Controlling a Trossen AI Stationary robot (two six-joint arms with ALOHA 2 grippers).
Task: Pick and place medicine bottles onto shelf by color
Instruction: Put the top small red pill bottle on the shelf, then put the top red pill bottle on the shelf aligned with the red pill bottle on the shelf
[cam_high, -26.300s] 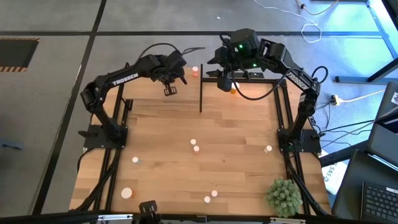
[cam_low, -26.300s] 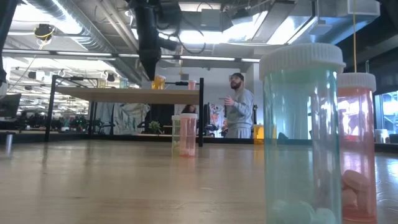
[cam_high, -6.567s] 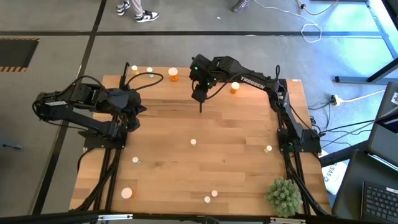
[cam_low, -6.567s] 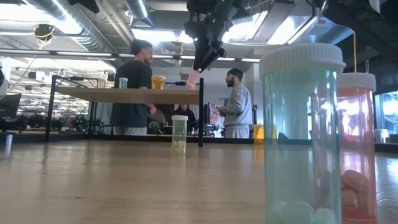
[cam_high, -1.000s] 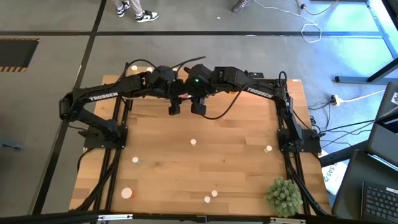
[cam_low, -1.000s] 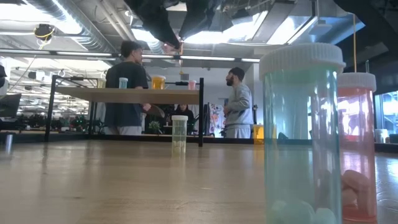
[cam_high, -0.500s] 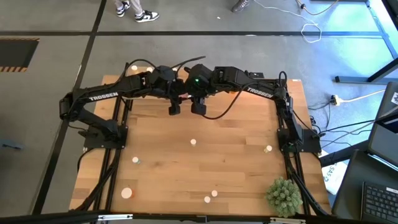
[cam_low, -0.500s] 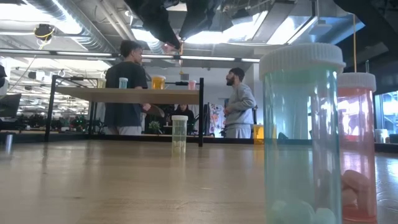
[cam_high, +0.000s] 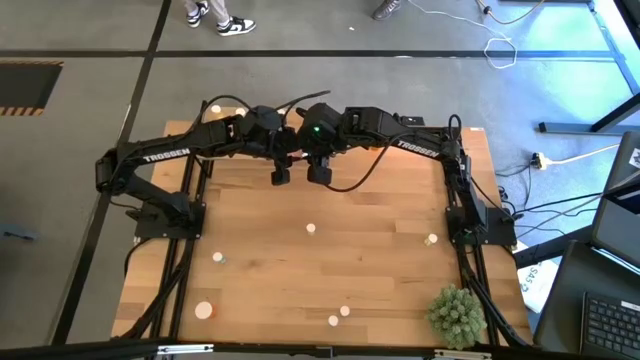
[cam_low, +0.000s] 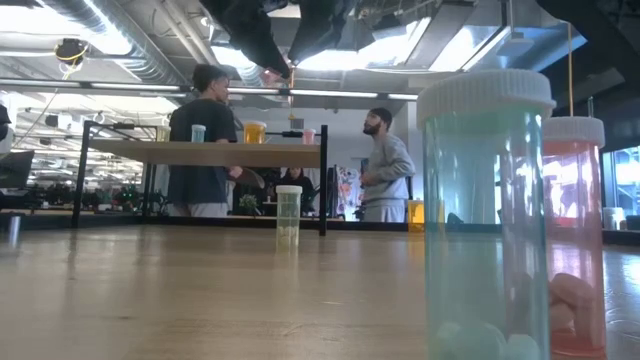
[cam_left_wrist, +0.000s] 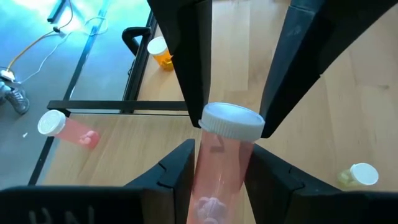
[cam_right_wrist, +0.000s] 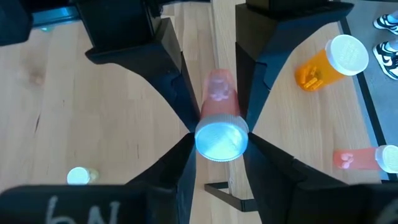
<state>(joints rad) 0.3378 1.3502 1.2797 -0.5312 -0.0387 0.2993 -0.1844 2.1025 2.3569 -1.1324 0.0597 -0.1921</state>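
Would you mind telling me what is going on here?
Both arms meet above the table near the shelf, with one reddish bottle held between them, apparently a handover. The left gripper clasps its body and the right gripper its white cap. Other bottles stand on the table.

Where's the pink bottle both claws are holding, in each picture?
High view: hidden between left gripper and right gripper.
Low view: pink bottle, a speck at top centre.
Left wrist view: centre.
Right wrist view: centre.
Shared landmark: pale green bottle standing mid-table.
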